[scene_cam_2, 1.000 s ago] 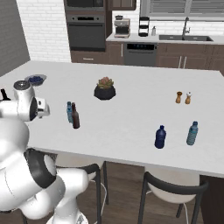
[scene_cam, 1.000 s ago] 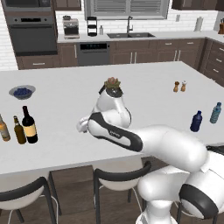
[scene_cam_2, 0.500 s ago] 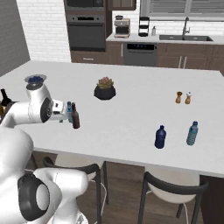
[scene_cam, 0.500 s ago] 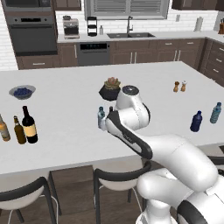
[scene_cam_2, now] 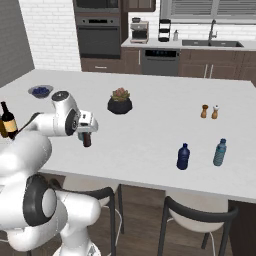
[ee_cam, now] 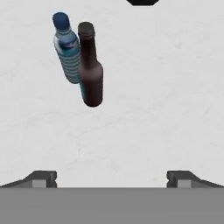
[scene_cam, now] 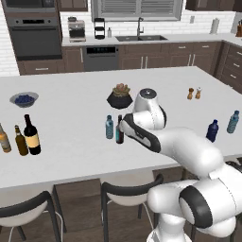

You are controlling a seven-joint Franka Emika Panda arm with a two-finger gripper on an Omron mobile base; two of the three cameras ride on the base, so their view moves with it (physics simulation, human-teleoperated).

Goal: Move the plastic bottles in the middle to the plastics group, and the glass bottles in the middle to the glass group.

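Hand view: gripper (ee_cam: 112, 177) w/ tips spread wide apart, nothing between them, above bare white counter (ee_cam: 166, 96). Ahead of it stand the maroon-brown bottle (ee_cam: 90, 70) & light-blue plastic bottle (ee_cam: 67, 49), touching or nearly so, both upright. Hand view alone gives the finger gap; in the base views the hand itself covers the tips.

Left base view adds what the hand cam lacks: glass group at the counter's left edge, amber bottle (scene_cam: 4, 140) & slim brown bottle (scene_cam: 20, 141), w/ the wine bottle (scene_cam: 31, 136) just beside them. Plastics group at far right: dark-blue bottle (scene_cam: 212, 131) & light-blue bottle (scene_cam: 232, 122). Also plant pot (scene_cam: 120, 96), bowl (scene_cam: 24, 99), 2 shakers (scene_cam: 194, 93).

Right base view: hand sits just beside the middle pair, partly hiding the plastic one; the maroon one shows below the hand.

Count: 4 glass bottles (3 at left, 1 mid), 3 plastic (2 at right, 1 mid).

Vs 0.5 s ago: arm has swung further over toward the middle pair, hand now closer to them; bottles all unmoved. Wine bottle was already by the glass group then.
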